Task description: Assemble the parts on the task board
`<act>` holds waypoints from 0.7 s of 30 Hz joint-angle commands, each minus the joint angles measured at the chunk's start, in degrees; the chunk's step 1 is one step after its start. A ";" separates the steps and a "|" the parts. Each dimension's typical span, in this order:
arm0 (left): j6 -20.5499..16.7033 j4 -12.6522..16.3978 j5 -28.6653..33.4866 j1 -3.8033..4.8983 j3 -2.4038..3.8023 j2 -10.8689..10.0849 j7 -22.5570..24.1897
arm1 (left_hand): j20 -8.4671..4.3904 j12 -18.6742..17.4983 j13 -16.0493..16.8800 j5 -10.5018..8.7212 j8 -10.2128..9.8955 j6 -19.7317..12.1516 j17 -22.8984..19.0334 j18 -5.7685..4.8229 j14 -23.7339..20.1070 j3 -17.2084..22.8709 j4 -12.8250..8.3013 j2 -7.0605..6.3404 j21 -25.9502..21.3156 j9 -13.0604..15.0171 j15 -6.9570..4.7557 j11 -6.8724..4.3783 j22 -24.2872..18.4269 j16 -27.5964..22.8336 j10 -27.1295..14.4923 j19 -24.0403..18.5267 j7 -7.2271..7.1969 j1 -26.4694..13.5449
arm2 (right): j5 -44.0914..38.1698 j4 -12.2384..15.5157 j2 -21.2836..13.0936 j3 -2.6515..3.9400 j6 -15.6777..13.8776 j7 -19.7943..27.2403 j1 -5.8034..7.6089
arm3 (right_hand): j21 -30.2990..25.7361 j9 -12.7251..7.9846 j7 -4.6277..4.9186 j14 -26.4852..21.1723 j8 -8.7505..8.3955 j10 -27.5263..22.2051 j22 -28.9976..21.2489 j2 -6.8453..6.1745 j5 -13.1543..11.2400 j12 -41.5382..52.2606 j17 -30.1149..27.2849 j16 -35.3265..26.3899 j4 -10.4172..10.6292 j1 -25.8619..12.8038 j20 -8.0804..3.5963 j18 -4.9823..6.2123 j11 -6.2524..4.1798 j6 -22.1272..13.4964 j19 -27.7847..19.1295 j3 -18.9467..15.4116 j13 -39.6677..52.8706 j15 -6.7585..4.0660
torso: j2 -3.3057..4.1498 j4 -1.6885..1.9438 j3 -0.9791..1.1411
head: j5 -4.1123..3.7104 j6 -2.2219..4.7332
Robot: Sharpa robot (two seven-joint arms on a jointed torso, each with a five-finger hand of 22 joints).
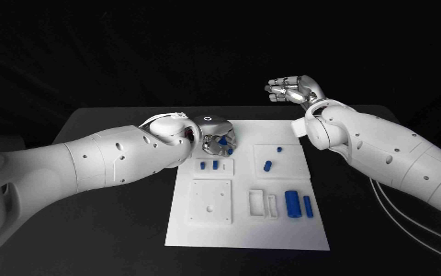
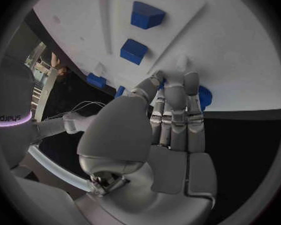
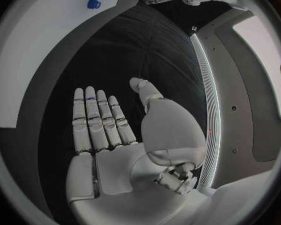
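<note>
The left hand (image 1: 218, 141) is pressing its fingertips (image 2: 175, 92) on a blue part (image 2: 204, 96) at the task board (image 1: 303, 225)'s eleven-o'clock corner, grasp unconfirmed, and should be seating it squarely, while the right hand (image 1: 292, 90), released and empty, is hovering beyond one o'clock.

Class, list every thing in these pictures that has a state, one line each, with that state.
Left robot hand: fingers curled down on a blue part at the board's far edge.
Right robot hand: raised off the table, holding nothing.
Task board: flat, other parts lying loose.
</note>
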 commanded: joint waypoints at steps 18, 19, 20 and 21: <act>3.82 0.07 0.33 -0.33 -0.26 0.01 -0.46 | -0.64 0.01 0.14 -0.49 -0.22 0.86 -0.15 -0.75 -0.01 -1.51 1.32 0.85 0.09 -0.05 -0.76 -1.22 0.96 -0.03 3.98 0.16 0.22 -0.10 | -0.09 0.01 0.17 0.02 0.89 0.73 -0.01 | 0.16 -0.09 -0.06 -0.30 -0.38 -0.21 -0.06 -0.08 0.13 -0.21 -0.09 -0.31 -0.31 -0.48 0.11 1.14 -0.04 -0.48 -0.28 0.12 -0.09 -0.05 | 0.02 -0.07 0.05 | 0.15 -0.08; 3.83 0.07 0.34 -0.33 -0.26 0.01 -0.46 | -0.64 0.01 0.14 -0.49 -0.22 0.86 -0.15 -0.75 -0.01 -1.51 1.32 0.85 0.09 -0.05 -0.76 -1.22 0.96 -0.03 3.98 0.16 0.22 -0.10 | -0.09 0.01 0.17 0.02 0.89 0.73 -0.01 | 0.16 -0.09 -0.06 -0.30 -0.38 -0.21 -0.06 -0.08 0.13 -0.21 -0.09 -0.31 -0.31 -0.48 0.11 1.14 -0.04 -0.48 -0.28 0.12 -0.09 -0.05 | 0.03 -0.07 0.06 | 0.16 -0.09; 3.86 0.07 0.34 -0.33 -0.26 0.01 -0.46 | -0.65 0.00 0.14 -0.49 -0.24 0.92 -0.12 -0.76 0.03 -1.57 1.34 0.90 0.09 -0.05 -0.79 -1.27 0.97 0.00 4.21 0.18 0.27 -0.05 | -0.09 0.01 0.17 0.02 0.89 0.73 -0.01 | 0.16 -0.09 -0.06 -0.30 -0.38 -0.21 -0.06 -0.08 0.13 -0.21 -0.09 -0.31 -0.31 -0.48 0.11 1.14 -0.04 -0.48 -0.28 0.12 -0.09 -0.05 | 0.03 -0.06 0.06 | 0.15 -0.09; 3.90 0.07 0.35 -0.33 -0.26 0.02 -0.46 | -0.66 0.00 0.14 -0.49 -0.23 0.98 -0.12 -0.76 0.01 -1.59 1.34 0.91 0.08 -0.05 -0.81 -1.28 0.98 0.00 4.31 0.19 0.33 -0.01 | -0.09 0.01 0.18 0.02 0.89 0.73 -0.01 | 0.16 -0.09 -0.06 -0.30 -0.38 -0.21 -0.06 -0.08 0.13 -0.21 -0.09 -0.31 -0.31 -0.48 0.11 1.14 -0.04 -0.48 -0.28 0.12 -0.09 -0.05 | 0.03 -0.06 0.06 | 0.15 -0.09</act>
